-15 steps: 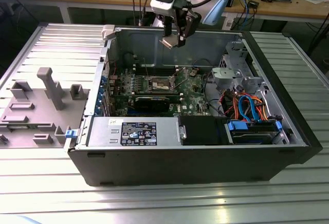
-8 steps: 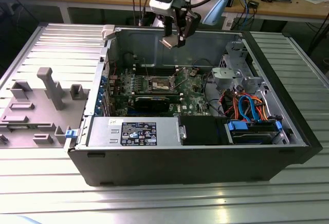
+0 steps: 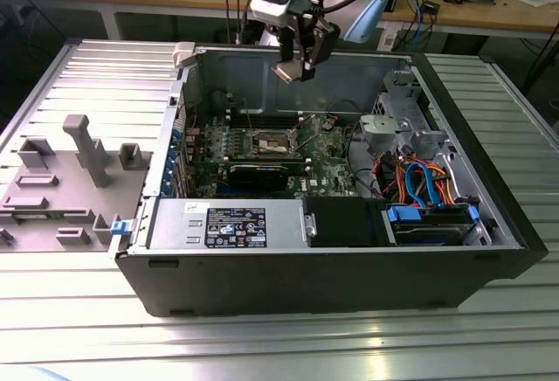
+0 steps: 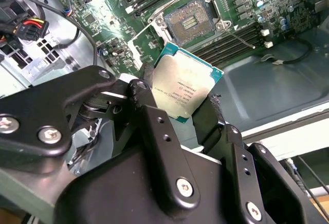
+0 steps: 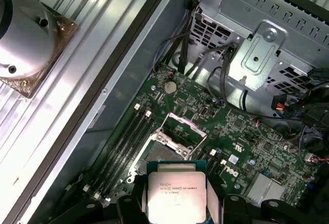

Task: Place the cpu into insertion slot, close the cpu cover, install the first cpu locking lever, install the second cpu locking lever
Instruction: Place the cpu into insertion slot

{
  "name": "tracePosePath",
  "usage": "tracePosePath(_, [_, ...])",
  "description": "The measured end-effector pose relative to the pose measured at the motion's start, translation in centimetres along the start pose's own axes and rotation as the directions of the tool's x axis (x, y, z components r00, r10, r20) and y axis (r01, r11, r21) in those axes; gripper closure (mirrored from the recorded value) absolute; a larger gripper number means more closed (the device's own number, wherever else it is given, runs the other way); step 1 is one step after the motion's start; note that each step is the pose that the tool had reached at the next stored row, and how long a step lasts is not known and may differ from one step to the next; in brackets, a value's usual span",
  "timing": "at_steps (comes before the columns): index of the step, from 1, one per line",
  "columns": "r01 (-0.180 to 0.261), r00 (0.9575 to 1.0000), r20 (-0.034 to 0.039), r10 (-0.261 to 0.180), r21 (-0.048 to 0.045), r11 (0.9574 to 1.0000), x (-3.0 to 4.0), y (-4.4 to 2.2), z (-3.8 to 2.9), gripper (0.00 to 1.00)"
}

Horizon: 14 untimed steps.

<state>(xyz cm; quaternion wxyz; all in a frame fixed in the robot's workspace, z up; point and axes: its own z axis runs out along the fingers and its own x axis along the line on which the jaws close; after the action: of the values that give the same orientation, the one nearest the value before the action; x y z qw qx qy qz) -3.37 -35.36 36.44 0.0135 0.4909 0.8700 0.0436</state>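
Chip pinched by its edges between my gripper's two black fingers — they are closed on it, its silver top showing in both wrist views. I hang high above the open computer case and its green board. Down there the socket lies bare — its metal cover tilted up.
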Motion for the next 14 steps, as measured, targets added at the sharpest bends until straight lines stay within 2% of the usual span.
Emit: tracePosePath(14, [-0.066,0.9978,0.0059,0.066,-0.0015,0.9978,0.00,0.00,0.03,0.45])
